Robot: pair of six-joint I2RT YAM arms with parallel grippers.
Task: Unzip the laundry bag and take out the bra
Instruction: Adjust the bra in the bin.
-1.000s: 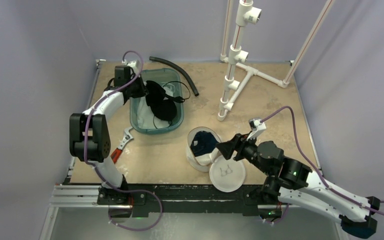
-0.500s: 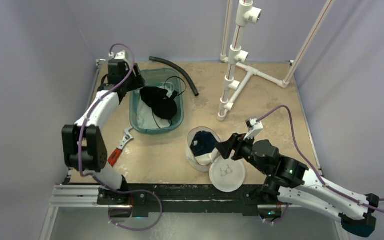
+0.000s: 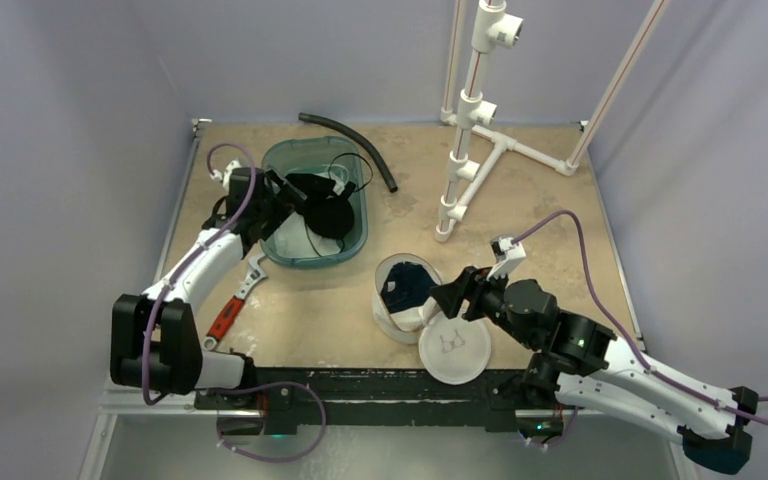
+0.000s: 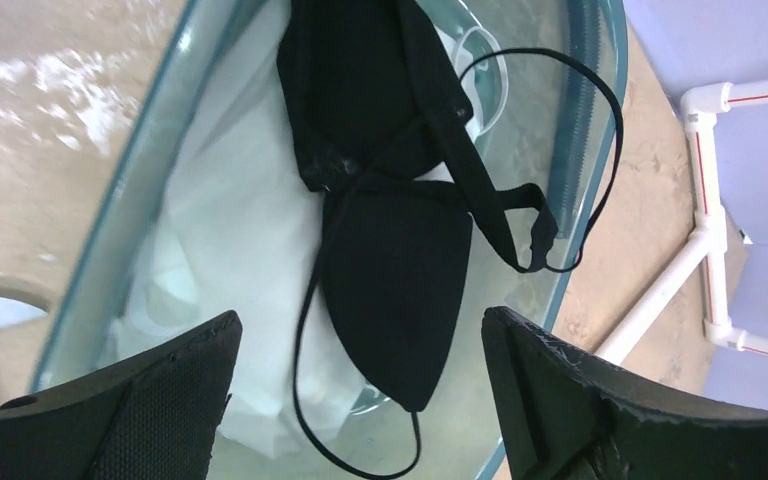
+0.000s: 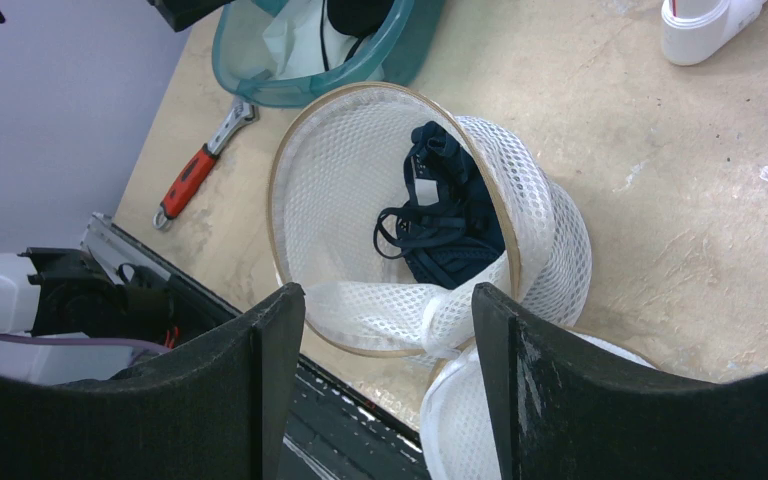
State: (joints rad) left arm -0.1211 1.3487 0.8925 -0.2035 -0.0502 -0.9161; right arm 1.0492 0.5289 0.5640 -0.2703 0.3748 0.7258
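Although the white drum-shaped mesh laundry bag (image 3: 405, 295) sat unzipped near centre, a navy strappy garment (image 5: 440, 235) lay inside, apparently unremoved. A black bra (image 3: 322, 210) lay in the far-left teal plastic tub (image 3: 290, 255). Left end effector (image 4: 358, 320) and right end effector (image 5: 388, 292) gaped empty.

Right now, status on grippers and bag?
Left gripper open over black bra in teal tub. Right gripper astride laundry bag rim, grip unclear. Navy garment inside.

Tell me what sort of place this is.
Probably a robotics lab test cell, not a home: white-and-black left arm and right arm bolted to a black metal rail, plain lilac walls boxing a tan tabletop, a white plastic-pipe stand.
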